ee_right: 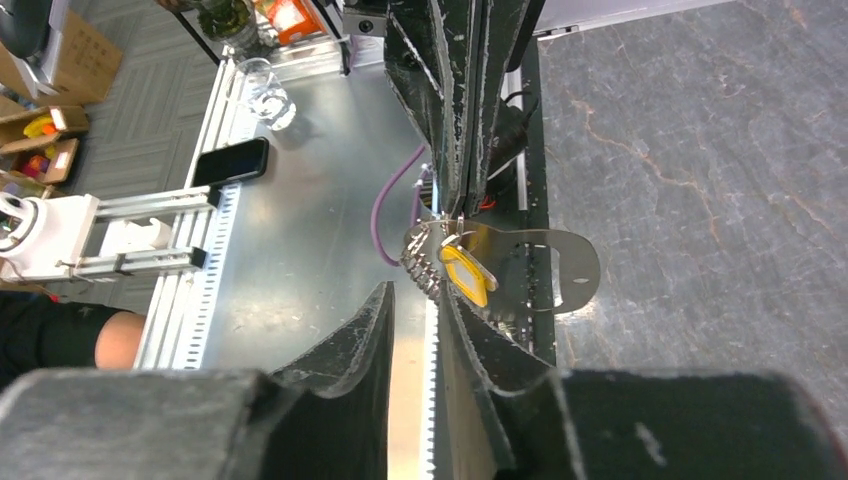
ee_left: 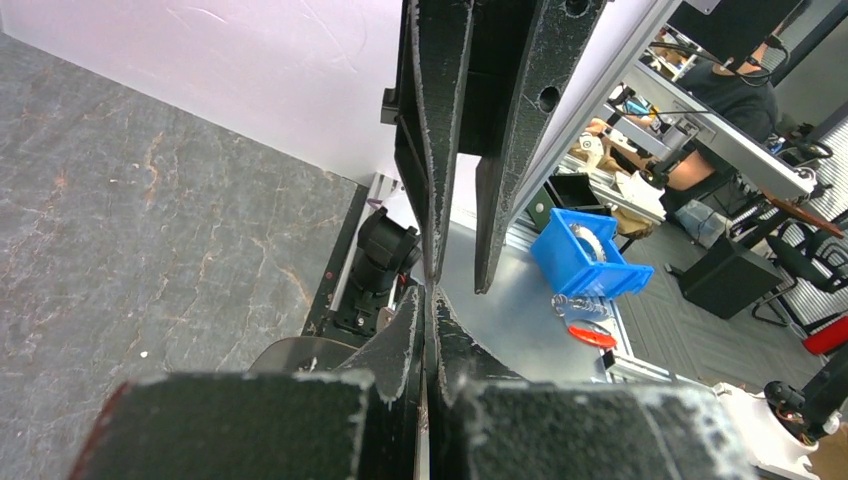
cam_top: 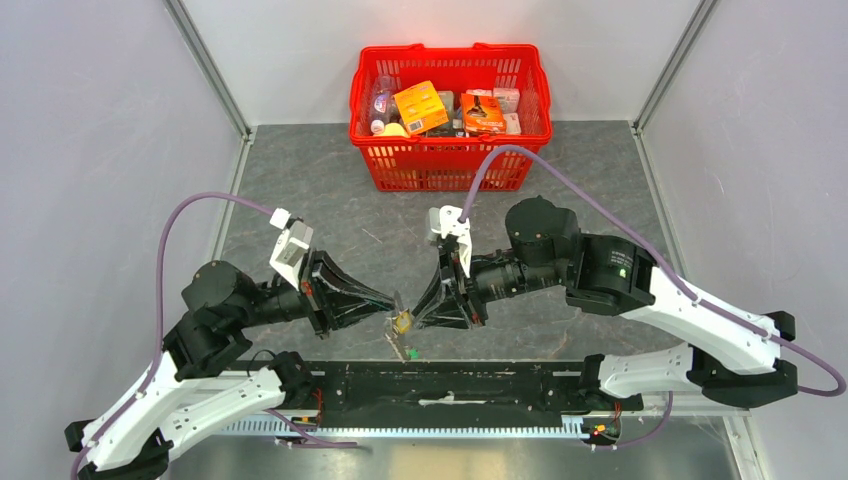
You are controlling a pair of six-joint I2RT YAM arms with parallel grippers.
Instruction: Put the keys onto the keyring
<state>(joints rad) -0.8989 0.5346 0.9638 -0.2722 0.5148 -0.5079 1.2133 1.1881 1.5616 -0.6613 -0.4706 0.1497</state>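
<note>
The keyring, a thin wire loop with a coiled stretch, hangs from my left gripper, which is shut on its top. A yellow-headed key hangs on the loop, beside the coil. My right gripper is just below the ring, its fingers apart with nothing between them; the yellow key lies against the outer side of one finger. From above, both grippers meet tip to tip, left and right, with the yellow key between them. A green-headed key hangs just below them.
A red basket full of packets stands at the back middle. A flat grey metal plate hangs with the keys from my left gripper. Grey walls close off both sides.
</note>
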